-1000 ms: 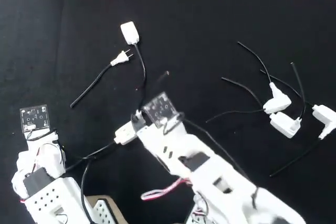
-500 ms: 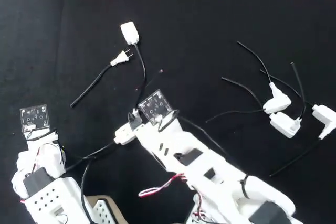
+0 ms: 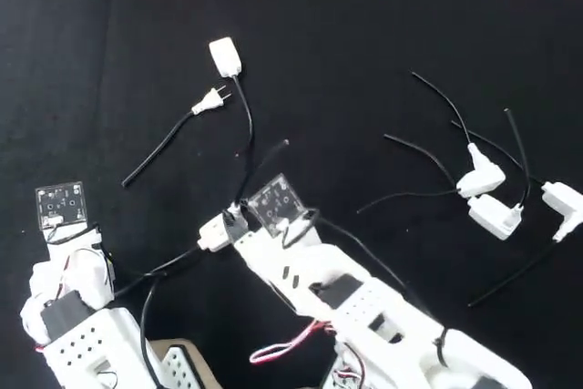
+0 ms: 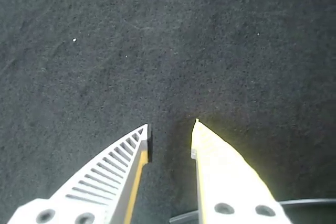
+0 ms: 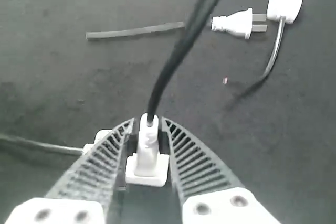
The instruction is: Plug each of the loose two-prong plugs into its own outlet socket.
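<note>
High view: low and left of centre, the right gripper (image 3: 235,218) is clamped on a white plug (image 3: 240,212), its black cord (image 3: 262,163) arcing up-frame. A white socket (image 3: 216,233) lies just beside it, apparently the intended mate, though whether they are joined cannot be told. Upper left, a second loose plug (image 3: 211,100) and its socket block (image 3: 225,56) lie apart, unmated. More white connectors (image 3: 483,196) cluster at the right edge. Left wrist view: the left gripper (image 4: 171,125) hangs over the black cloth (image 4: 94,51), jaws slightly parted and empty, seemingly held in reserve. Right wrist view: both fingers (image 5: 191,156) squeeze the plug's body, the cord running forward, likely to steady it for insertion.
</note>
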You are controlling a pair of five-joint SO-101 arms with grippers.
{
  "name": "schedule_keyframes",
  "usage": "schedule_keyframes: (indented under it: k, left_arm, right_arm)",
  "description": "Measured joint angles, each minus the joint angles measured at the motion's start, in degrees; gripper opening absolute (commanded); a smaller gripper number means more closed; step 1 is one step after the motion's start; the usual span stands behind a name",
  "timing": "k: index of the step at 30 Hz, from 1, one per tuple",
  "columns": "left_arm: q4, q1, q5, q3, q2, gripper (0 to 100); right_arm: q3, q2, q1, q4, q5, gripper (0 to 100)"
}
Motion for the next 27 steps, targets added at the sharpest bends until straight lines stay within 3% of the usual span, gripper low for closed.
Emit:
schedule_keyframes:
  k: [7, 27]
  left_arm:
    - [0.0, 0.0, 0.0, 0.0, 0.0, 14]
    - [0.0, 0.0, 0.0, 0.0, 0.0, 14]
  right_arm:
    - [-9.3, 13.6, 1.1, 0.0, -2.6, 1.2]
    - [-7.6, 12.1, 1.2, 0.4, -1.1, 1.2]
